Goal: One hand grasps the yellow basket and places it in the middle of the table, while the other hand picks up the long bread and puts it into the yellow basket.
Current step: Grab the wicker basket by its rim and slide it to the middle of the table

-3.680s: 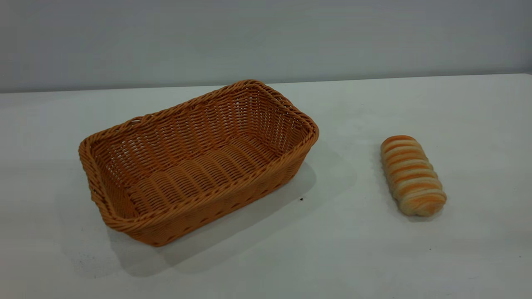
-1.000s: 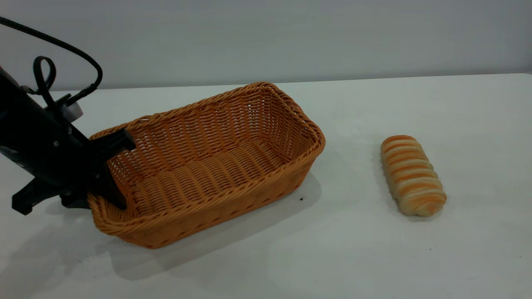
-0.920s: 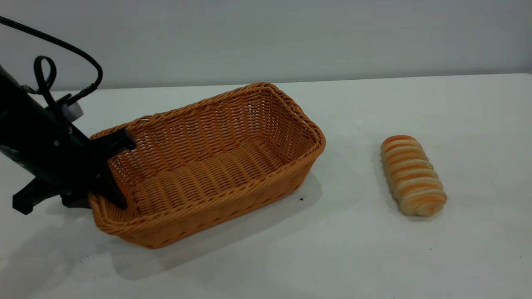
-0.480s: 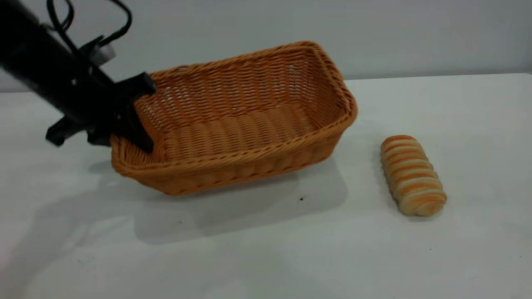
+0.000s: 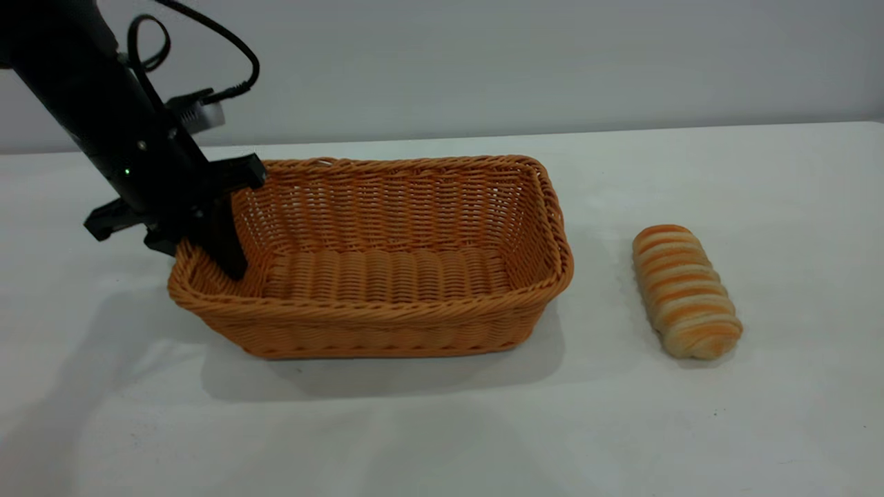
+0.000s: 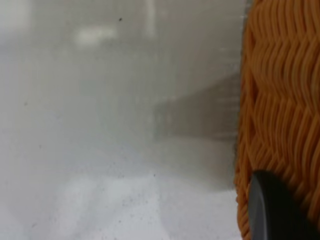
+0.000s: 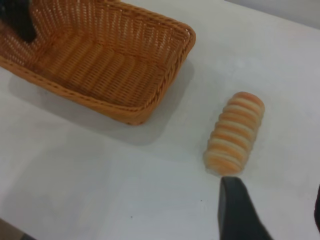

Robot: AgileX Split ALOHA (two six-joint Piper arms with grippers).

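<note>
The yellow basket (image 5: 387,314) sits on the white table (image 5: 442,428), left of centre, its long side facing the camera. My left gripper (image 5: 197,255) is shut on the basket's left end wall, with one finger inside and one outside. In the left wrist view the basket's wicker (image 6: 280,100) fills one side behind a dark fingertip (image 6: 272,210). The long bread (image 5: 685,291) lies on the table to the right of the basket, apart from it. My right gripper (image 7: 277,210) is out of the exterior view. In its wrist view it is open and empty, above the table just short of the bread (image 7: 235,132).
The right wrist view also shows the basket (image 7: 150,102) and the left gripper's finger (image 7: 20,22) inside its far end. A grey wall runs behind the table. Bare tabletop lies in front of the basket and around the bread.
My left gripper lifted the basket by its left end, carried it right, turned it square to the front edge and lowered it to the table. The bread has not moved.
</note>
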